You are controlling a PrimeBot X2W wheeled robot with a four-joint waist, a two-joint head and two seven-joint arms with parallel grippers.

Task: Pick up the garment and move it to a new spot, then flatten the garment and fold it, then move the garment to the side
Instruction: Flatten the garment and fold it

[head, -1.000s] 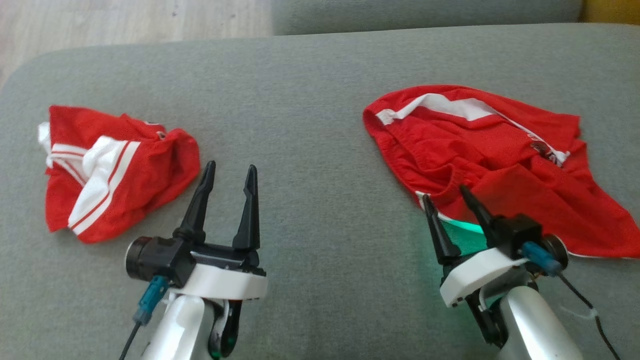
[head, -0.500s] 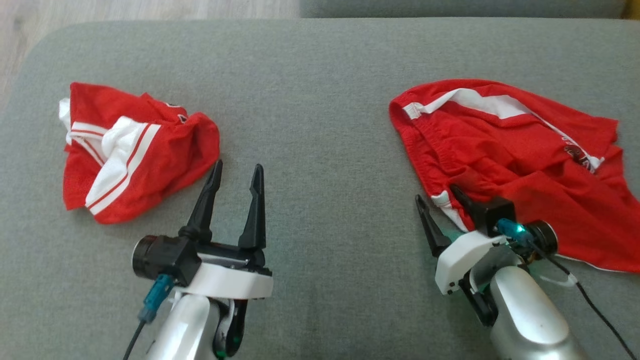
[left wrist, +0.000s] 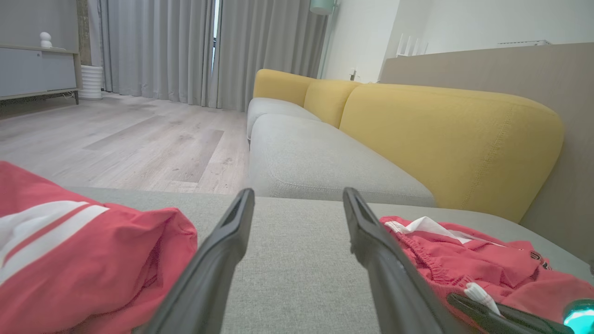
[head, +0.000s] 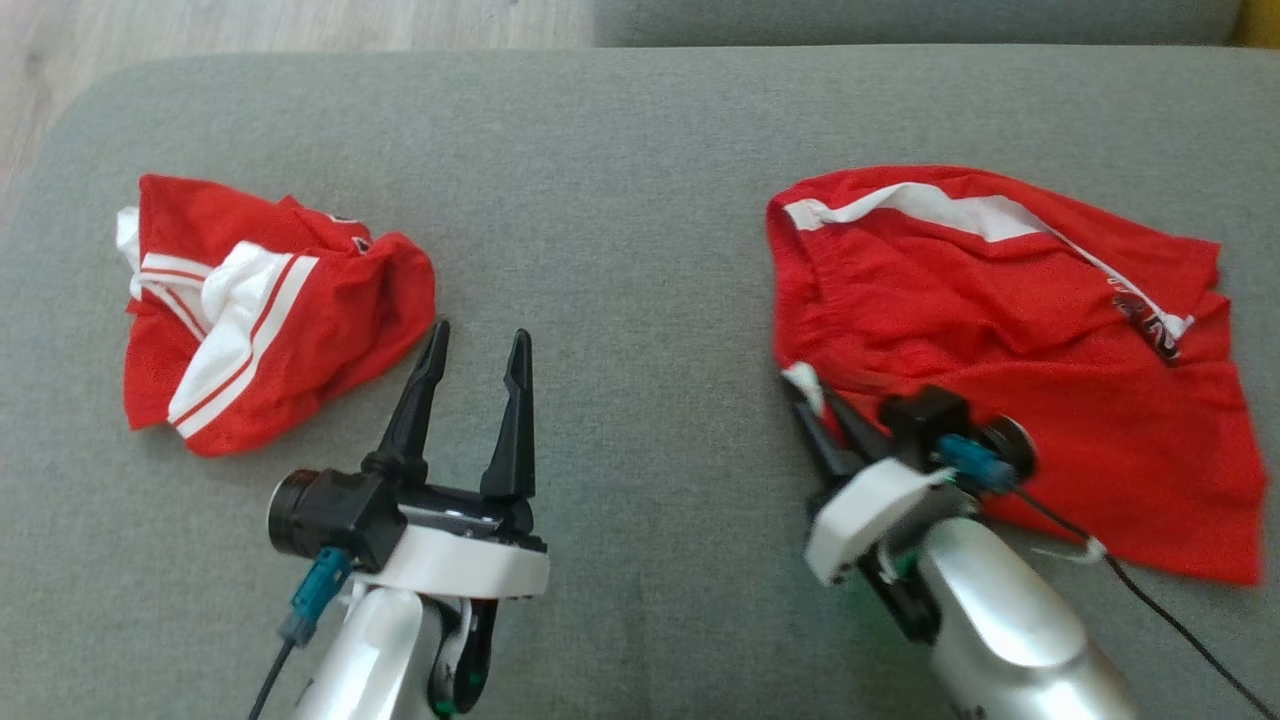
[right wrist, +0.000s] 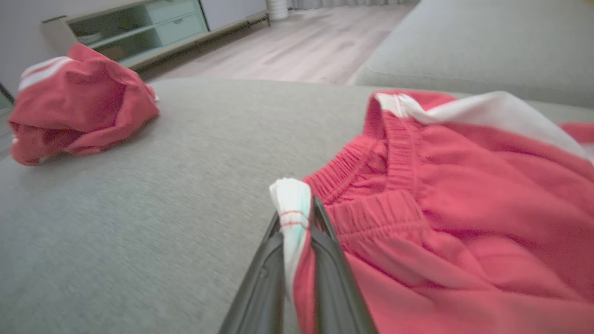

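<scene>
We see soft, even daylight in the head view, moderately bright, without hard shadows; only a thin dark edge lies under the crumpled red cloth at the left. This picture is slightly grainy, and the right gripper at the lower right is smeared. In the left wrist view light enters through the curtains at the upper left (the wall at the upper right is almost washed out). The fingers of the left gripper are out of focus at the bottom, and a teal glow sits in the lower right corner. The right wrist view is blurred all over, and there the red garment looks pale pink.
</scene>
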